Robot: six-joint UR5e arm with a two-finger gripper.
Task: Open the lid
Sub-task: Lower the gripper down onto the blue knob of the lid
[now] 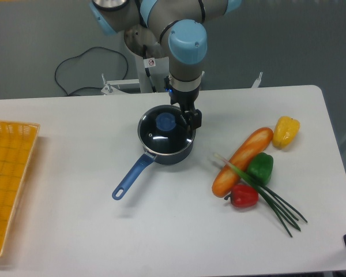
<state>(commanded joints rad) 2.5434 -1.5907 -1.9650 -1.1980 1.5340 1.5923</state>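
Note:
The round glass lid [161, 137] sits closed on the dark blue saucepan [181, 154], near the middle of the white table. The lid's blue knob [165, 121] stands free in its centre. The saucepan's blue long handle [132, 175] points to the front left. My gripper [190, 120] hangs straight down over the saucepan's back right rim, just right of the knob and not on it. Its dark fingers [195, 118] are seen edge-on, so their gap does not show.
A bread loaf [243, 161], a yellow pepper [286, 131], a green pepper [260, 167], a red pepper [243, 195] and green onions [277, 206] lie to the right. A yellow basket [6, 173] stands at the left edge. The arm's base and cables are behind the table.

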